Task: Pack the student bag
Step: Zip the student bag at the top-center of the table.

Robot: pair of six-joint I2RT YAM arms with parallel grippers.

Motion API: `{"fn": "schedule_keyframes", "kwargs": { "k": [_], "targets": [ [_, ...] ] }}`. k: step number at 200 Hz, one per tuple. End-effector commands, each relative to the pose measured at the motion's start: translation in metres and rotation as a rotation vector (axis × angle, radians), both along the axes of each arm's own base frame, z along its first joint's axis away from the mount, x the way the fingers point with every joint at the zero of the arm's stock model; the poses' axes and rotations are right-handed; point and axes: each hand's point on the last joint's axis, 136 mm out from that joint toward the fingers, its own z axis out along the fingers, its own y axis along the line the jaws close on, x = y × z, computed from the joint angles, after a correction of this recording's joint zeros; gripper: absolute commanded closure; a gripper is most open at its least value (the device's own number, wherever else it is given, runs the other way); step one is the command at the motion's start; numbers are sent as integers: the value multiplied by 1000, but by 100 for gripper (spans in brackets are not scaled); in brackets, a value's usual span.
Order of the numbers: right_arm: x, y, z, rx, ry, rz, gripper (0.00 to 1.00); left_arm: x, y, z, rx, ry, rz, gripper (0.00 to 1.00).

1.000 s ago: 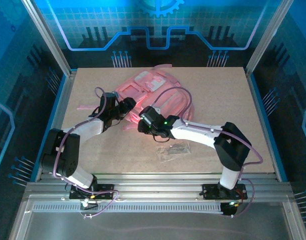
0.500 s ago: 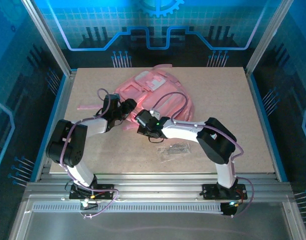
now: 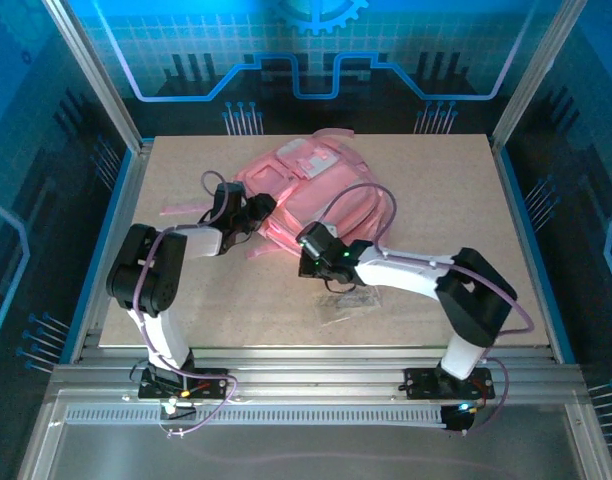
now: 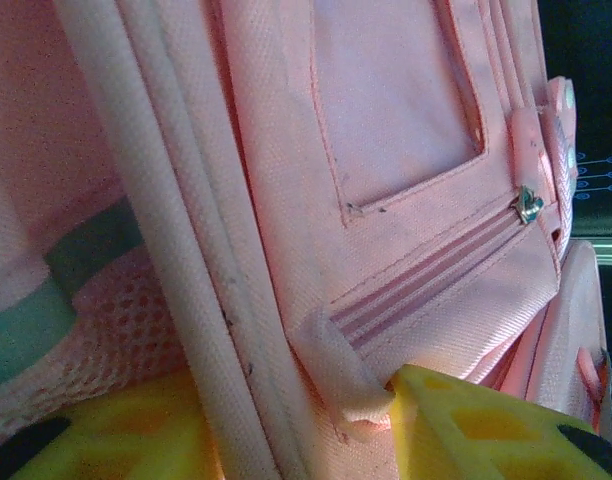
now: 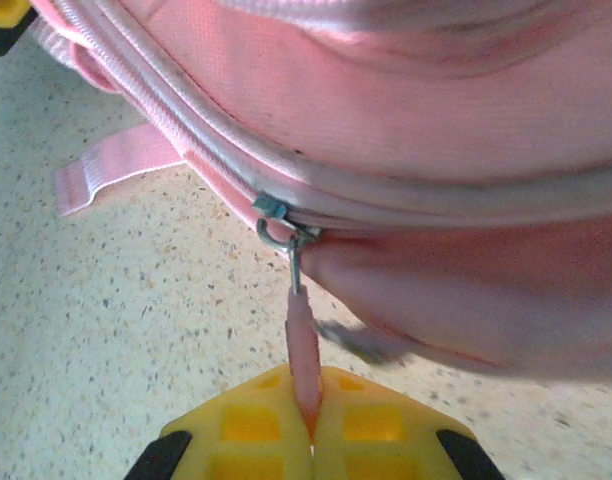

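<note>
Tabletop point(image 3: 436, 180) bears student bag point(image 3: 306, 190), zip pull point(image 5: 302, 350) pinched in right gripper point(image 5: 312, 430).

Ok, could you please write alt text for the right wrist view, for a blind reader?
The right gripper, yellow jaws shut, pinches the pink zipper pull of the student bag. A loose pink strap lies on the speckled table.

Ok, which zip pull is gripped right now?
The pink-tabbed pull on the student bag's edge zip, pinched by the right gripper; the front pocket's metal pull hangs free.
</note>
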Motion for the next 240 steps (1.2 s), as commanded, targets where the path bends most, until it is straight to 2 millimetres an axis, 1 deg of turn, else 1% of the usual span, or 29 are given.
{"fn": "schedule_keyframes", "kwargs": {
  "k": [1, 19, 37, 48, 60, 78, 89, 102, 120, 122, 130, 133, 146, 165, 184, 193, 206, 225, 232, 240],
  "targets": [
    [-24, -37, 4, -127, 48, 121, 100, 21, 22, 2, 60, -17, 62, 57],
    [-23, -59, 18, -156, 39, 156, 100, 27, 27, 8, 92, -28, 64, 57],
    [-20, -82, 26, -173, 46, 179, 100, 34, 33, 8, 119, -28, 60, 56],
    [-18, -90, 30, -160, 52, 190, 100, 40, 34, 9, 127, -26, 45, 55],
    [-13, -93, 34, -138, 50, 212, 100, 46, 35, 8, 126, -10, 24, 52],
    [-6, -87, 38, -114, 33, 255, 100, 49, 35, 11, 106, 21, -18, 46],
    [-1, -80, 40, -101, 18, 278, 100, 44, 33, 16, 102, 33, -39, 43],
    [6, -67, 43, -66, -3, 316, 100, 32, 28, 24, 72, 42, -64, 40],
    [16, -51, 44, -33, -22, 357, 100, 5, 19, 35, 1, 55, -78, 37],
    [17, -49, 45, -28, -24, 363, 100, 3, 17, 39, -7, 47, -77, 36],
    [21, -42, 45, -15, -30, 383, 100, -11, 10, 45, -36, 38, -88, 35],
    [22, -39, 46, -10, -34, 391, 100, -17, 7, 43, -43, 46, -90, 35],
    [28, -29, 49, 16, -49, 415, 100, -38, -6, 50, -56, 41, -101, 33],
    [33, -16, 52, 50, -71, 453, 100, -69, -25, 46, -41, 57, -114, 31],
    [34, -13, 52, 50, -77, 467, 100, -87, -42, 38, -55, 69, -97, 30],
    [32, -13, 51, 54, -78, 470, 100, -91, -50, 36, -64, 64, -96, 30],
    [28, -12, 51, 75, -87, 478, 100, -91, -59, 30, -58, 70, -88, 31],
    [21, -12, 49, 106, -91, 483, 100, -81, -72, 27, -65, 57, -92, 32],
    [20, -14, 48, 108, -93, 482, 100, -75, -77, 28, -64, 49, -98, 34],
    [18, -15, 46, 109, -95, 479, 100, -70, -83, 22, -46, 60, -108, 37]
  ]
}}
